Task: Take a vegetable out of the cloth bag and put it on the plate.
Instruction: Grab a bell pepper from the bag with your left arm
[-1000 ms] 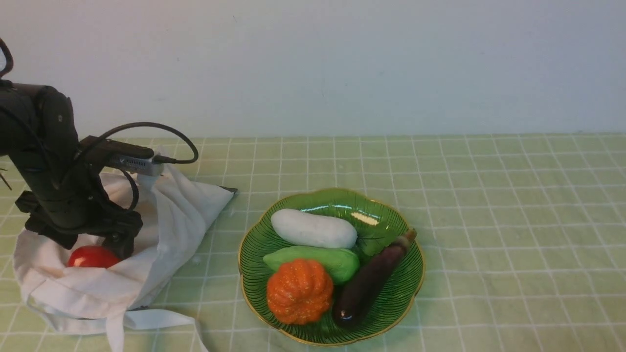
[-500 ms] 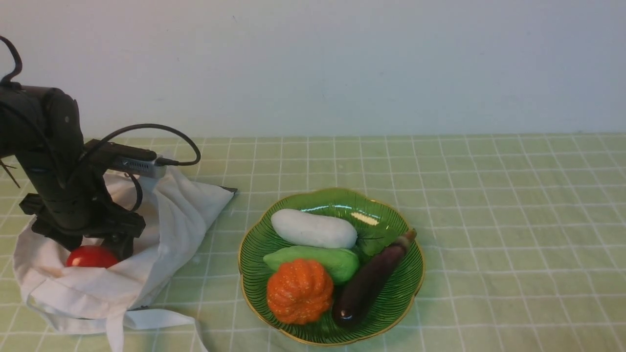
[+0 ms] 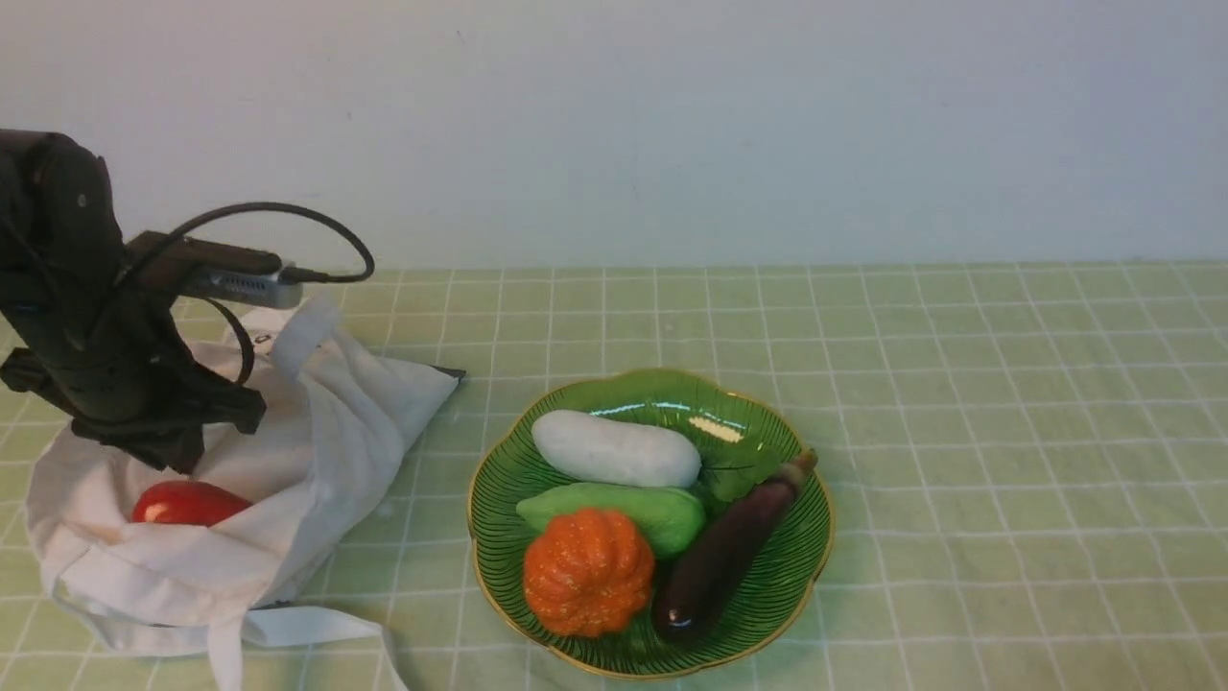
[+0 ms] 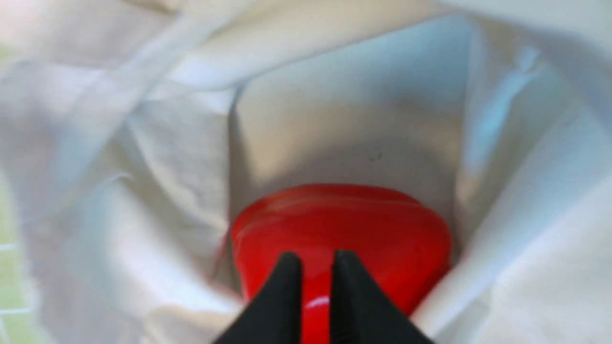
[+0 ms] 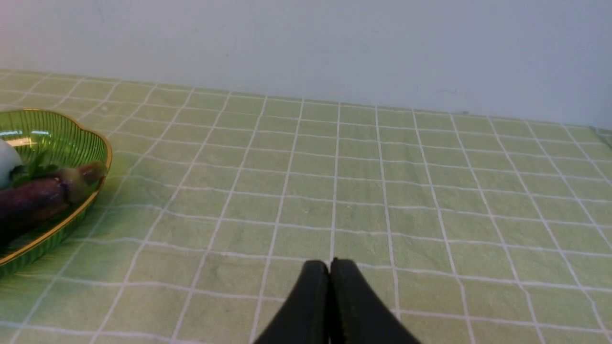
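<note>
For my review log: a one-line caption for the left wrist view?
Left gripper, jaws nearly closed, over the pepper inside the bag.

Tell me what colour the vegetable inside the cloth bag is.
Glossy red. The pepper lies in the white bag; the left wrist view shows it best.

Matte black arm (image 3: 77, 317), looping black cable (image 3: 259, 204)

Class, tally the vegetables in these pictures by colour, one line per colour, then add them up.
Red pepper: 1
White vegetable: 1
Green vegetable: 1
Orange pumpkin: 1
Purple eggplant: 1
Total: 5
</note>
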Tool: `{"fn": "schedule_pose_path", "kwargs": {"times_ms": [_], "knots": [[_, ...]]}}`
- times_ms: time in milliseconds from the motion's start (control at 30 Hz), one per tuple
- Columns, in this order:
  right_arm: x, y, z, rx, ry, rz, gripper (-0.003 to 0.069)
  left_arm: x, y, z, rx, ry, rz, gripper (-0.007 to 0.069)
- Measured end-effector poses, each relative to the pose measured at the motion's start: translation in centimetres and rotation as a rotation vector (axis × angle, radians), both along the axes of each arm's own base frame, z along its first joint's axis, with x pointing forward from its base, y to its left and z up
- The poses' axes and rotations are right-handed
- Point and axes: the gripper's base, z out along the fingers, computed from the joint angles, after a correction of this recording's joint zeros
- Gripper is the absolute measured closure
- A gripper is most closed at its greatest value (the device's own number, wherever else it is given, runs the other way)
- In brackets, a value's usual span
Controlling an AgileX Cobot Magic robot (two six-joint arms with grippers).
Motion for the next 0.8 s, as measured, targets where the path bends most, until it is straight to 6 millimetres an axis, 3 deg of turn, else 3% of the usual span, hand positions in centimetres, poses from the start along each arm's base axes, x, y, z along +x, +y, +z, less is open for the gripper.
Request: {"fn": "schedule_pose_path", "kwargs": {"times_ms": [167,367,500,533,567,600,800], "knots": [[0.0,0.0,0.0,0.000,0.000,0.000,0.0673,-1.0,0.0,2.5,-0.002,-0.070,0.006,0.0629],[0.0,0.0,0.0,0.000,0.000,0.000,0.0673,-1.1,0.0,2.1,0.001,-0.043,0.004,0.0617],[0.0,0.0,0.0,0.000,0.000,0.000,0.0673,-0.5,0.0,0.8,0.005,-0.011,-0.014,0.0508],[0.0,0.0,0.0,0.000,0.000,0.000,0.0673,-0.3,0.0,0.3,0.006,0.002,-0.021,0.0452],[0.0,0.0,0.0,0.000,0.000,0.000,0.0673,-0.3,0.0,0.3,0.006,0.005,-0.022,0.0452],[0.0,0.0,0.0,0.000,0.000,0.000,0.0673,0.1,0.0,-0.5,0.008,0.023,-0.030,0.0344],[0.0,0.0,0.0,0.000,0.000,0.000,0.0673,1.1,0.0,-2.9,0.008,0.060,-0.034,0.0059]]}}
